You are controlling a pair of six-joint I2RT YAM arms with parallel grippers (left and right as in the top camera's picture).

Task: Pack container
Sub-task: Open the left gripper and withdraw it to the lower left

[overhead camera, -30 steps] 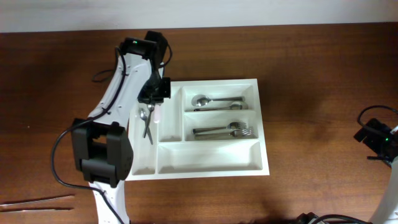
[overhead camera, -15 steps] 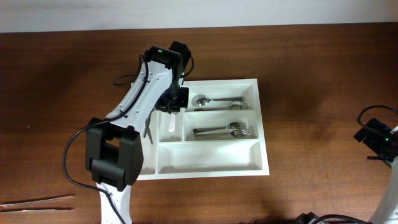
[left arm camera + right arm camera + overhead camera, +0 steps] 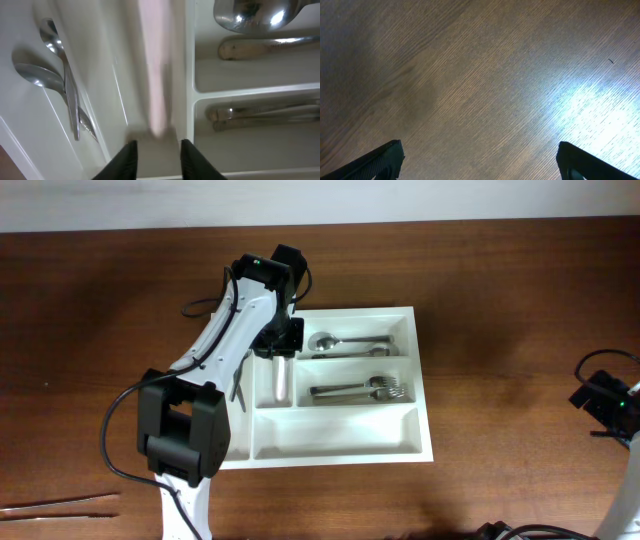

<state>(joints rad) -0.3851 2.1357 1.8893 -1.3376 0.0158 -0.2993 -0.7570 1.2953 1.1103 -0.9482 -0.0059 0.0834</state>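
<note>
My left fingers (image 3: 127,159) stand apart, with nothing clamped between them. They hang low over the container (image 3: 340,452), the white tray that lies directly beneath my left gripper (image 3: 278,345). Just ahead of the tips, a pale pink piece (image 3: 157,65) lies in a narrow compartment. It is too blurred in the wrist view for me to name, and I cannot tell whether it has settled flat on the floor. Its long axis runs straight away from my fingers, parallel to the divider wall (image 3: 190,60) on the right side of the tips. Its near end stops just short of the gap between them.

Left of my fingers, in the other narrow compartment, two spoons (image 3: 60,85) lie on a slight slant. Right of them, beyond the divider, a big spoon (image 3: 250,15) sits in the farther wide compartment and the forks (image 3: 265,117) in the nearer one. The wide compartment along the tray's long edge looks bare.

My right gripper (image 3: 477,155) is also spread wide and holds nothing, over bare table (image 3: 470,75) and well apart from the tray.

A thin pair of metal sticks (image 3: 60,502) lies on the wood by my left arm's base. If they come next, I judge my left arm the nearer one. It should lift straight back along the pink piece's axis to avoid nudging it.
</note>
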